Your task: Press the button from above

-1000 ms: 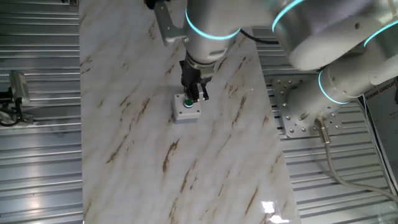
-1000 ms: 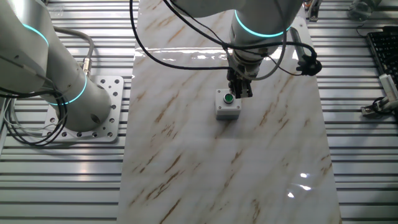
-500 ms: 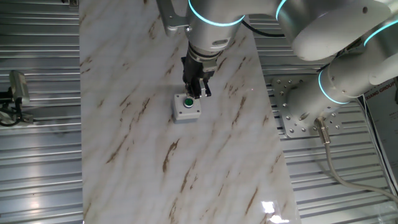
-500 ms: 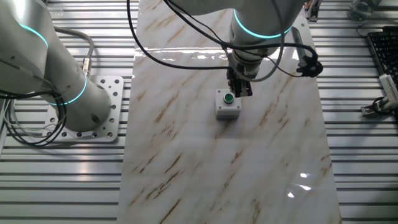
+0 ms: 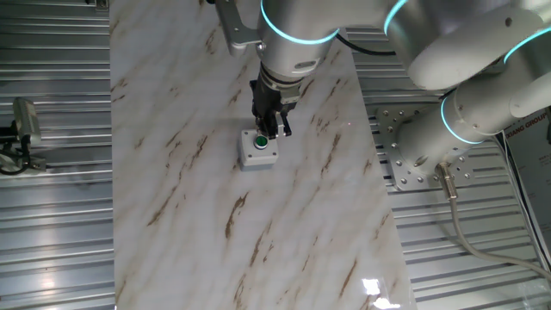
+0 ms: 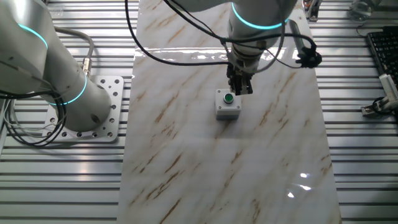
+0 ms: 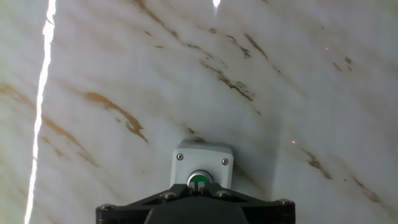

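- A marble-pattern table (image 6: 186, 155) lies on ribbed metal flooring.
- The button (image 6: 229, 98), green and round, sits on top of a small grey box (image 6: 226, 111) near the middle of the table.
- The gripper (image 6: 240, 91) hangs just at the button's 1 o'clock side; its fingers are together.
- The box looks light and rigid, so it may slide; I would press only the cap, straight down.

A marble-patterned tabletop (image 5: 284, 224) (glossy, glare-streaked) lies over ribbed metal decking (image 5: 52, 215).
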{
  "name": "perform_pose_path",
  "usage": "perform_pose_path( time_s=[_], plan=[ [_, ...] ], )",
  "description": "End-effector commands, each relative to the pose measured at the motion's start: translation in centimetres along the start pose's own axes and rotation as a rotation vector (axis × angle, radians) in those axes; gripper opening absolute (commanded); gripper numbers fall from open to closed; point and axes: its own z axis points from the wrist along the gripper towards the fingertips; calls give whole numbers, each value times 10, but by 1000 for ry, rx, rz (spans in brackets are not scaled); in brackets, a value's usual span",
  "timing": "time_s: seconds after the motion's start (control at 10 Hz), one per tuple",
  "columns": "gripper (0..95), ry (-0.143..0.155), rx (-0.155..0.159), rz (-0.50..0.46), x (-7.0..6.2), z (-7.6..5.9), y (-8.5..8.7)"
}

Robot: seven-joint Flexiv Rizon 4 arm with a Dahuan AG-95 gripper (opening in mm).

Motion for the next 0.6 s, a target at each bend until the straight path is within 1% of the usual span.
perform_pose_path(
  time_s=[0.1, 0.2, 0.3, 0.6],
  plan=[
    [0, -9, -70, 4, -1, 0, -1],
    [0, -5, -25, -31, -1, 1, -1],
    [0, -1, -1, -44, -1, 1, -1],
    [0, 5, 8, -54, -2, 1, -1]
  ],
)
